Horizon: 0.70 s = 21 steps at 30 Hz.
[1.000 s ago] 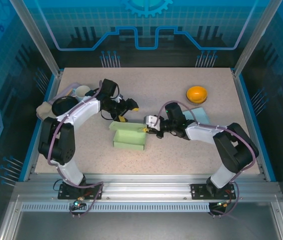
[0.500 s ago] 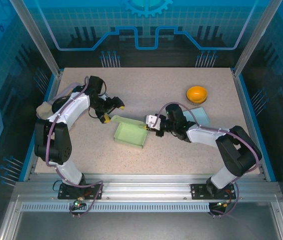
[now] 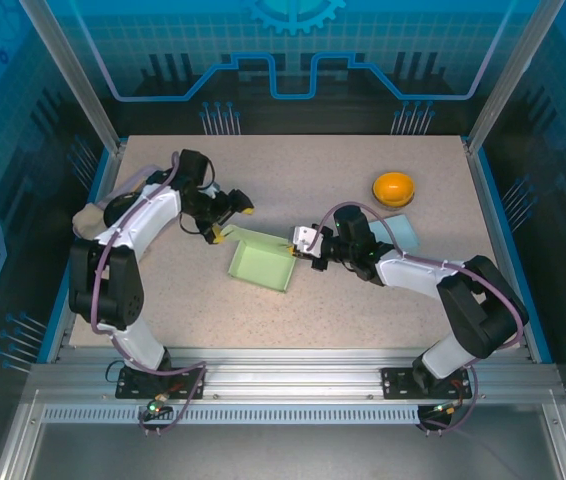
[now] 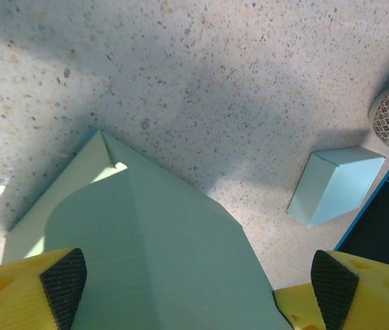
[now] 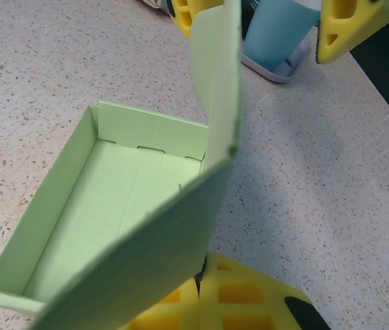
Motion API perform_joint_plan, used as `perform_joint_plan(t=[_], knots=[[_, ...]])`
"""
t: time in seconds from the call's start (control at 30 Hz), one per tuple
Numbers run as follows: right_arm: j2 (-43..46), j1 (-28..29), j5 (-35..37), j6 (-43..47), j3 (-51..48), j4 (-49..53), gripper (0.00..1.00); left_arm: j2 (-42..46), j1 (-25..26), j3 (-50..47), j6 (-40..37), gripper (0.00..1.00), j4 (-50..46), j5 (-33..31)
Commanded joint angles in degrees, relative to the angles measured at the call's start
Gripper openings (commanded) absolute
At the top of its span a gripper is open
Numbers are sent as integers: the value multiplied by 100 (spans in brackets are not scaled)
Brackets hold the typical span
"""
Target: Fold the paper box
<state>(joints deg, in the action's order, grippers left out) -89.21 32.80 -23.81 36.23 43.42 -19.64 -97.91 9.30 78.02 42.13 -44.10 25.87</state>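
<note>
Placement decides it: your paper box sits mid-table. Your right gripper looks pinched shut on its raised flap at the right corner; your left gripper, spread wide and empty, hovers just beyond the far-left corner.

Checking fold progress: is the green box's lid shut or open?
Open. The right wrist view looks into the green box, its inside bare; the lid flap stands upright, pinched in the right gripper.
</note>
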Motion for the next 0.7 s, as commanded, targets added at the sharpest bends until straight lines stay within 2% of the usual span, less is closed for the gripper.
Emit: perform_joint_plan(t=[0.0, 0.27, 0.4, 0.57, 0.63, 0.67], knots=[[29, -8, 62, -137, 56, -278, 0, 191, 270, -70, 373, 89, 193, 282], [-110, 196, 305, 178, 235, -2, 0, 393, 717, -402, 993, 89, 599, 188], [-116, 279, 442, 389, 317, 338, 0, 474, 799, -512, 863, 89, 519, -162], [-12, 280, 432, 468, 316, 790, 10, 555, 837, -793, 617, 87, 349, -527], [38, 280, 398, 468, 345, 1016, 20, 582, 845, -962, 588, 86, 367, -573], [74, 287, 403, 452, 343, 1092, 21, 605, 845, -1054, 584, 86, 373, -591]])
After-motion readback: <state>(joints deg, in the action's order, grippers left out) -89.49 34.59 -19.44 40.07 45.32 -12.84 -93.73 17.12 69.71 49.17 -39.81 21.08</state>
